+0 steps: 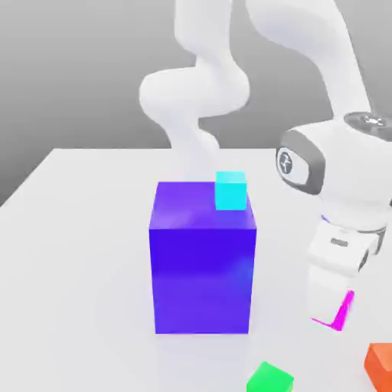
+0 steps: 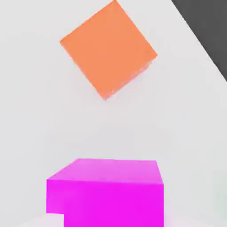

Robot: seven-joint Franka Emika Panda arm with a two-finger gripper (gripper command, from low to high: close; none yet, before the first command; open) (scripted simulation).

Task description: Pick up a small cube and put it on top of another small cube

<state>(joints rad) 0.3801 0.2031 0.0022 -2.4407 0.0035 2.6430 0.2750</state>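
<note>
Gripper (image 1: 334, 302): low over table (image 1: 84, 253), finger state cannot be told.
Pink cube (image 1: 341, 312): at gripper tip, partly hidden by it.
Neighbours: orange cube (image 1: 380, 363) at its 4 o'clock, green cube (image 1: 271, 378) at 7 o'clock.
Blue block (image 1: 202, 260): at 9 o'clock, cyan cube (image 1: 230, 191) on top.
Writing: round logo on arm, unreadable.

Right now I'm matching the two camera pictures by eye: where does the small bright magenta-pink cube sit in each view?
Exterior view: the small bright magenta-pink cube is low at the exterior view's right, partly hidden under the white robot hand.
Hand view: the same cube fills the near foreground.
Shared landmark: the small orange cube, lying apart from it on the white table.
</note>
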